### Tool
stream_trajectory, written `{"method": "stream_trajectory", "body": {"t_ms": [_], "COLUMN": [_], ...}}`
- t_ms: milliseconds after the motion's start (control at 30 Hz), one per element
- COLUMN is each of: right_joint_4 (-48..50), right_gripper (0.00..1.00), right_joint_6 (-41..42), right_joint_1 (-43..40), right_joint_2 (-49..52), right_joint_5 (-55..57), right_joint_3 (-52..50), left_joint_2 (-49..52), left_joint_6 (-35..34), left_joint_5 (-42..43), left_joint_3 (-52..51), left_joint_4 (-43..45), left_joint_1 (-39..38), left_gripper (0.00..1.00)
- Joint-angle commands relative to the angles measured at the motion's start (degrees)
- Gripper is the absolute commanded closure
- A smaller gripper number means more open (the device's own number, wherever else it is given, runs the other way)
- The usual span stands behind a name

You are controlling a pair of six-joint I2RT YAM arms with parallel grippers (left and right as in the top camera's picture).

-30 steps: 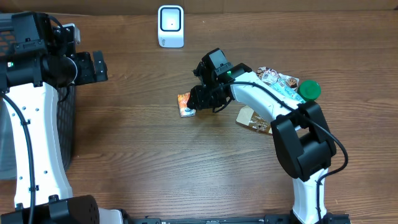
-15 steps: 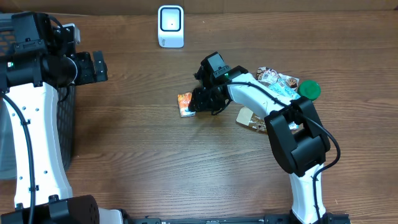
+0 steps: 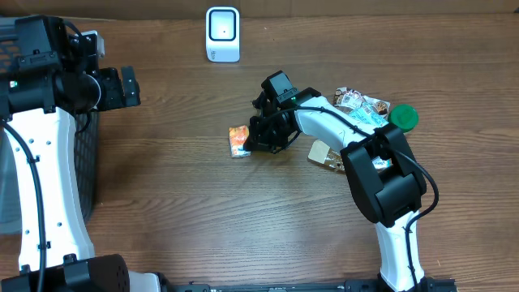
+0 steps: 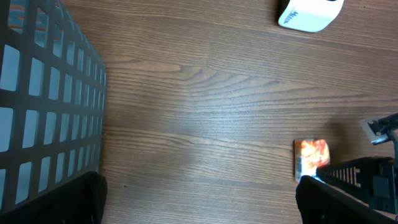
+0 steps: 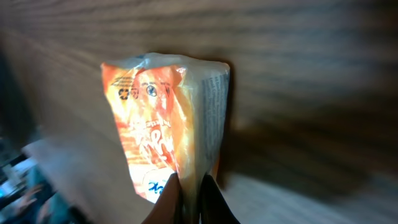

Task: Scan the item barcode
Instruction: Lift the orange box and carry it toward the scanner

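Wood-grain table (image 3: 186,203), two arms, right jaws clamped on a small orange packet (image 3: 238,139) mid-table.
Far left: black mesh basket (image 3: 87,170) at the table edge, with the white left arm (image 3: 36,162) rising beside it. The left jaws are spread wide with nothing between them, over bare wood just right of the basket. Top centre: white scanner (image 3: 222,34) stands near the back edge, well apart from the packet. Centre: the packet sits below and slightly right of the scanner, right jaws closed on its right end. The wrist view shows dark fingertips (image 5: 169,202) pinching one edge, printed face to the camera; can't tell if it's lifted off the wood. Right: right arm (image 3: 332,122) stretches leftward across a tan pouch (image 3: 320,152). Behind it is a pile of packets (image 3: 361,104), green lid (image 3: 403,118) at its right end.
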Motion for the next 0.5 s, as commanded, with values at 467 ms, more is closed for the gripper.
{"method": "stream_trajectory", "body": {"t_ms": [467], "right_joint_4": [14.21], "right_gripper": [0.96], "right_joint_6": [-0.57], "right_joint_1": [-11.02], "right_joint_2": [-10.38], "right_joint_5": [-52.43], "right_joint_3": [0.74], "left_joint_2": [0.28], "left_joint_6": [0.94], "left_joint_5": [-0.2], "left_joint_3": [1.44], "left_joint_4": [0.04], "left_joint_1": [-0.07], "left_gripper": [0.0]}}
